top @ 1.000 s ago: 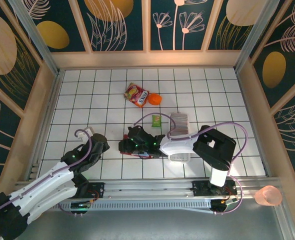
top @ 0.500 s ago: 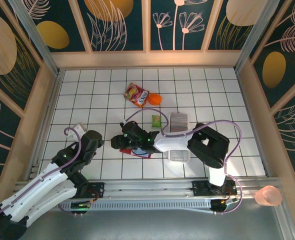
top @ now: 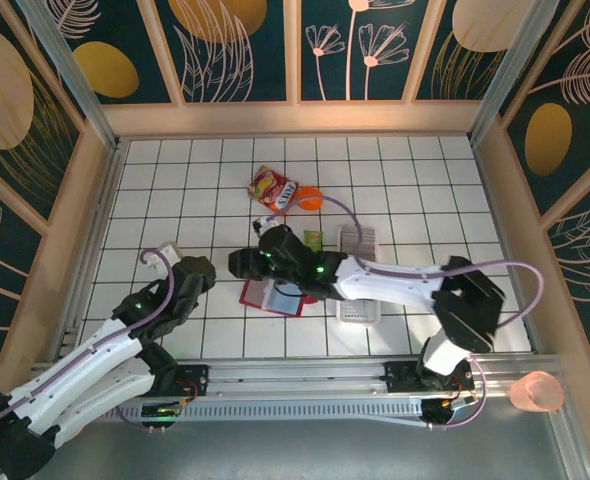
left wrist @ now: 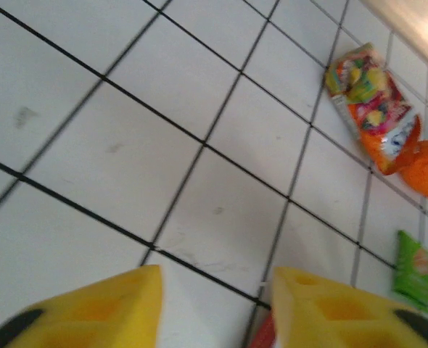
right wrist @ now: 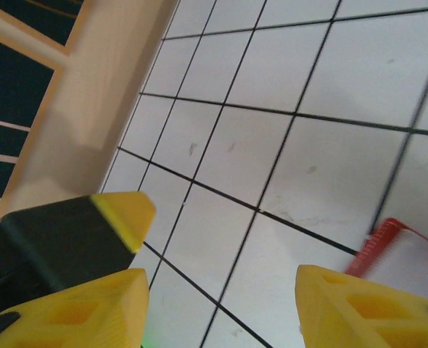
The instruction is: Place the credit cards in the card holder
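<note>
- My left end effector (left wrist: 215, 308) has its yellow fingers (left wrist: 91, 308) a moderate way apart. Only white tile and a bit of the card holder's red edge show between them, so it holds nothing.
- My right end effector (right wrist: 217, 308) is parted in the same way, with nothing between its tips and tile beneath.
- From above, both end effectors sit close together near the middle of the tabletop (top: 155, 190). My left arm comes in from the near left and my right arm stretches across from the near right. The right wrist view catches a black, yellow-tipped finger of my left end effector.
- The card holder (top: 275, 298) lies open and flat on the tabletop, just nearer to me than my right end effector's tip and partly under that arm.
- Its long axis runs roughly left to right, slightly tilted, with a red edge at its left end and the paler inside facing up.
- A red corner of it shows at the lower right of the right wrist view.
- The credit cards (top: 358, 240) stand as a grey stack in a white tray (top: 355, 313) to the right of the card holder. The tray's long axis runs near to far, and my right arm crosses over it.
- Further back lie a snack packet (top: 273, 190) and an orange thing (top: 309, 198) right beside it.
- A small green packet (top: 313, 238) lies near the far end of the tray.
</note>
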Motion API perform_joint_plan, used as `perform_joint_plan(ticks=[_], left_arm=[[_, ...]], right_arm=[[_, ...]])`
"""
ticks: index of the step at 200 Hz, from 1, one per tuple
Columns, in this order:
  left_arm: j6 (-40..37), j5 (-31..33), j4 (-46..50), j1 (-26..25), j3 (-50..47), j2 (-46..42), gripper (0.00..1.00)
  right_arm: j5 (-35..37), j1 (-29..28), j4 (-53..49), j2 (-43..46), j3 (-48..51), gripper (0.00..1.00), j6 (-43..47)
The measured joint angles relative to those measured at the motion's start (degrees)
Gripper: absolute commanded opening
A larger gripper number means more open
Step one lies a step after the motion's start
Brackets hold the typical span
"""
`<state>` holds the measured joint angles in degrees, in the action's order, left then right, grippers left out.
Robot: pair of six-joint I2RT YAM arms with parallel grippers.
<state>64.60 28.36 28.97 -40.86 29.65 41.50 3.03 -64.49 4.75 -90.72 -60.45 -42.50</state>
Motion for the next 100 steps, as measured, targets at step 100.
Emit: perform_joint_plan(ticks=[100], left_arm=[[-15.3, -23.9, -21.6, 3.0, -4.7, 21.3, 0.62]], right_arm=[[10.5, 2.3, -22.3, 32.3, 9.7, 0.62, 29.6]])
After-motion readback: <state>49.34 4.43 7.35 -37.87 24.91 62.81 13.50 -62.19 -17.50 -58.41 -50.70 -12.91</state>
